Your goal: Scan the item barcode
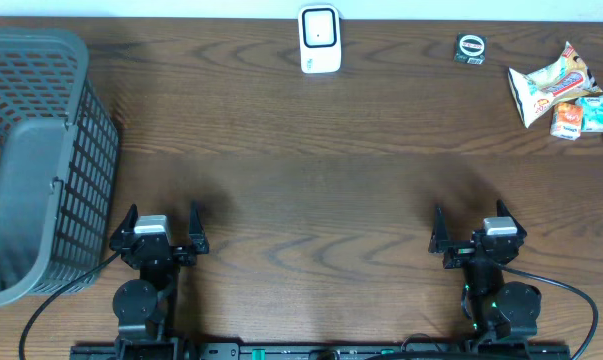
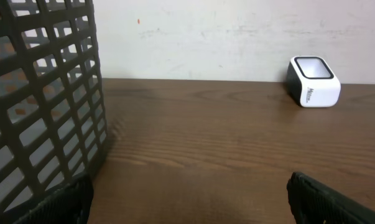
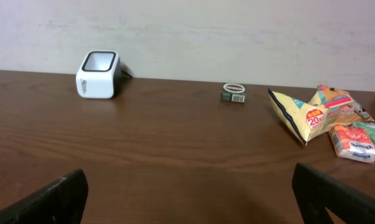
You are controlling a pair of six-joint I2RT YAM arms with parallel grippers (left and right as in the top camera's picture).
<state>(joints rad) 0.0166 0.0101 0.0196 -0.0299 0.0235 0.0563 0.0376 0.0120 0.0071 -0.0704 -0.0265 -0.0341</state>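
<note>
Wooden table [image 1: 311, 180] (scanner [image 1: 320, 40] on it) meets pale wall [image 3: 237, 37].

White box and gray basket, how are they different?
The white box is small and solid; the gray basket is far bigger, with holey walls. The white box sits at the far middle, the gray basket on the left. Both rest on the brown table.

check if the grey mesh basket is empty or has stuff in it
Empty: overhead, the grey plastic mesh basket shows only its bare floor.
</note>
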